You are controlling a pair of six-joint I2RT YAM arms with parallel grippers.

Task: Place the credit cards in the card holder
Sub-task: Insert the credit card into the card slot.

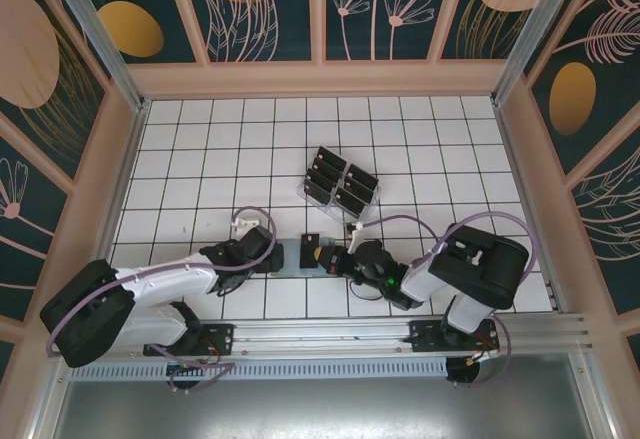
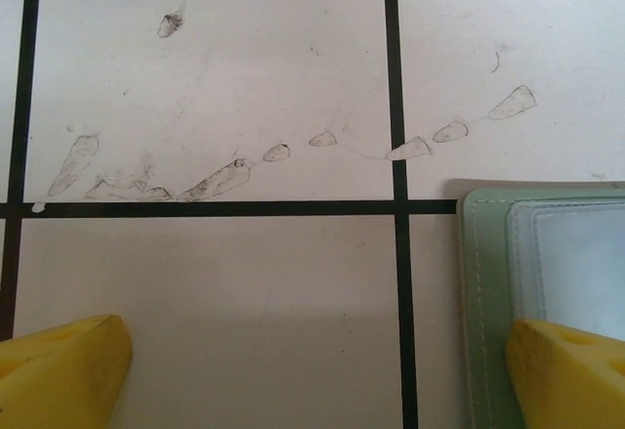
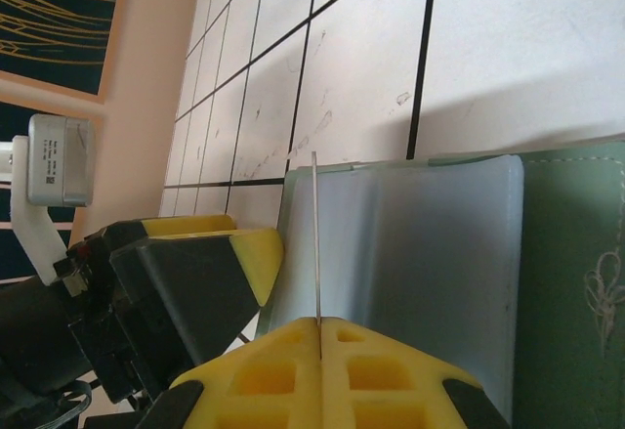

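Observation:
The sage-green card holder (image 1: pixel 292 257) lies open on the white grid table between both grippers, its pale blue-green inside (image 3: pixel 420 273) facing up. My right gripper (image 3: pixel 320 323) is shut on one thin dark credit card (image 3: pixel 316 243), seen edge-on, held nearly flat over the holder's middle. In the top view that card (image 1: pixel 311 247) is seen face-on just left of the right gripper (image 1: pixel 330 258). My left gripper (image 2: pixel 317 380) is open, low over the table, with its right fingertip (image 2: pixel 571 375) over the holder's left edge (image 2: pixel 485 292). More dark credit cards (image 1: pixel 340 183) stand farther back.
A clear acrylic slotted rack (image 1: pixel 318 199) holds the other cards, two tiles behind the holder. The left gripper's yellow finger (image 3: pixel 249 253) sits to the left of the held card. Wooden walls ring the table; scuff marks (image 2: pixel 234 170) dot the tiles.

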